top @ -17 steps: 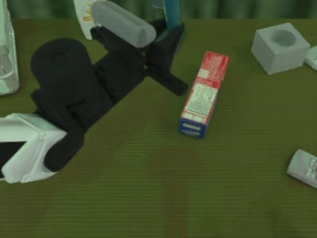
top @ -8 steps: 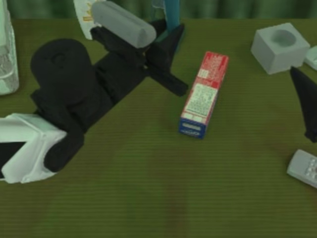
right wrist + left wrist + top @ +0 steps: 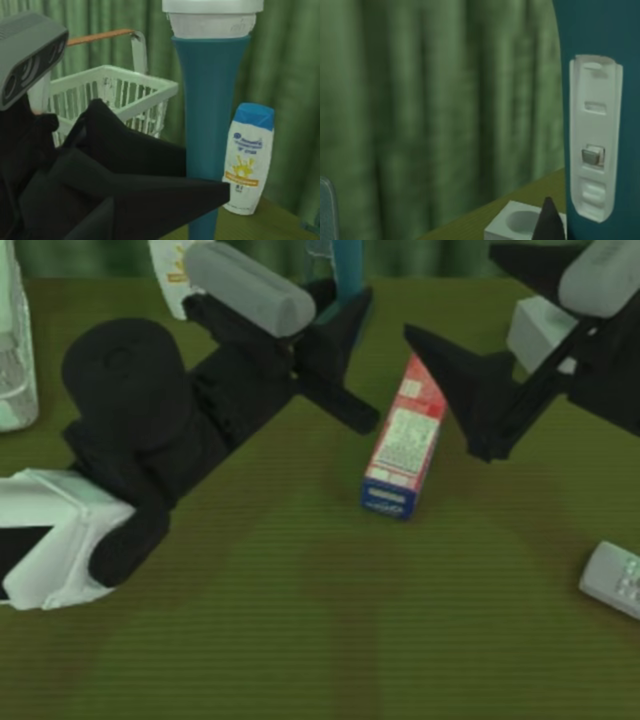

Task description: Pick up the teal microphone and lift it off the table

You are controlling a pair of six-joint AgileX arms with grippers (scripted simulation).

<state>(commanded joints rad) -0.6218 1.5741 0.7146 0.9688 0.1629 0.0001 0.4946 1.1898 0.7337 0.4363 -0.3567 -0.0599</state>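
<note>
Now the right gripper is well into the top view; 0.5 s ago only one dark fingertip showed at the right edge, and 1.0 s ago the arm wasn't in view at all. It sits at the far right of the table, fingers spread wide w/ nothing between them, one tip over the far end of the red box, the other up near the far edge. The grey block is now mostly covered by this arm.

Left gripper is unchanged vs. both earlier frames: far centre-left, fingers either side of the teal microphone, which stands upright at the far edge. Whether the pads actually touch the handle – can't tell from the top view. In the right wrist view the mic rises past the left gripper's dark fingers, white head up top, w/ a white shampoo bottle and a white basket beyond it. Right side of the left wrist view is filled by the teal handle w/ its white switch patch.

Red box, remote at right edge: same spots as before.
</note>
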